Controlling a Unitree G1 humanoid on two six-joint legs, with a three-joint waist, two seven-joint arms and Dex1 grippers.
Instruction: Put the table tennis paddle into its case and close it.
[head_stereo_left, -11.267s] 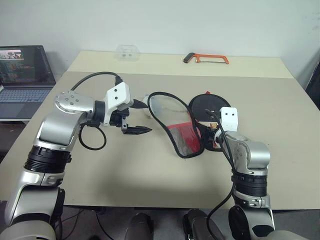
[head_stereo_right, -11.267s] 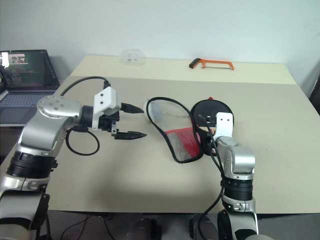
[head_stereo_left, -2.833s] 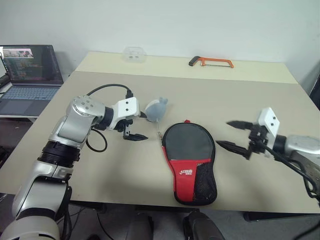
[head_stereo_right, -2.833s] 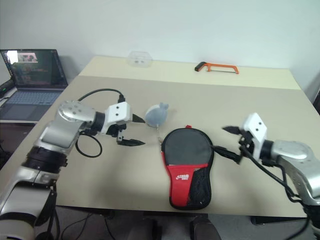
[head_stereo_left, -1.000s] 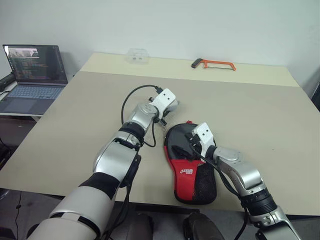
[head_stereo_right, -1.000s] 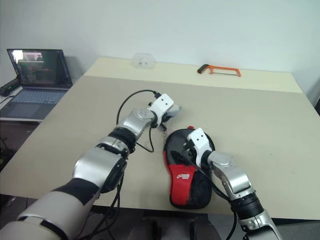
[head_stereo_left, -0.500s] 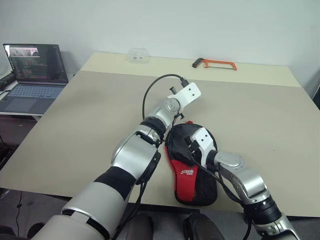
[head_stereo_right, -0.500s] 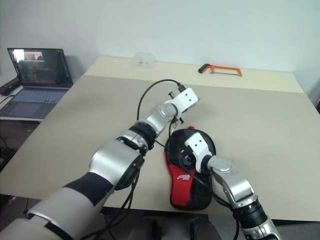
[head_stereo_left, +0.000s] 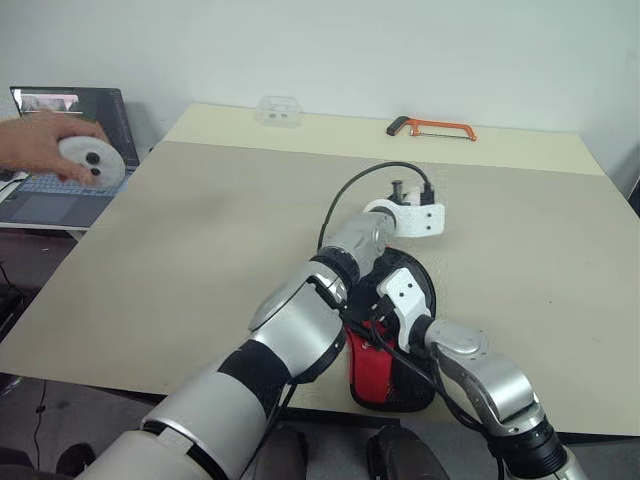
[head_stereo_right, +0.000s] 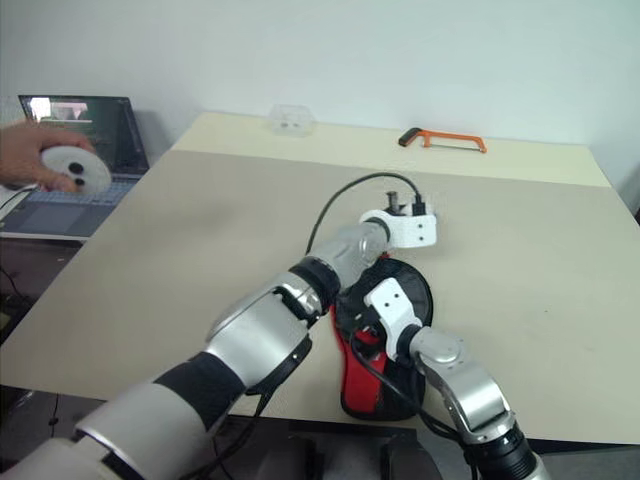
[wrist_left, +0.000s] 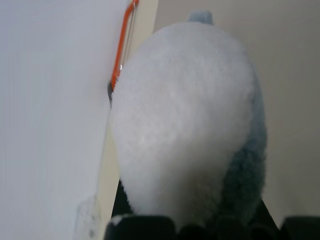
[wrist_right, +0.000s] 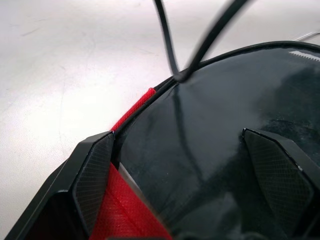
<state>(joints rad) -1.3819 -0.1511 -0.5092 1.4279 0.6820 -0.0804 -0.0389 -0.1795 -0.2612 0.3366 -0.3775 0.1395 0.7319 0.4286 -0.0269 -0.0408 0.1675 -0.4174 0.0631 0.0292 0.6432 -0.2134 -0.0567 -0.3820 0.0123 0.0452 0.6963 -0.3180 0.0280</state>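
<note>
Resting at lower centre of desk (head_stereo_left: 200, 220), case (head_stereo_left: 395, 375) runs long axis toward robot; right claw (wrist_right: 192, 165), spread wide, right over its round end. Left claw (wrist_left: 190, 225) clamps plush toy (wrist_left: 185, 120) w/ case below.

A broad beige table (head_stereo_left: 200, 220) stood against a plain white wall (head_stereo_left: 350, 50), lit evenly. Beyond the table's left edge sat an open laptop (head_stereo_left: 55, 150) on a lower surface. Near the table's far edge lay an orange hacksaw (head_stereo_left: 430, 127) and a small clear plastic box (head_stereo_left: 278, 110).
</note>
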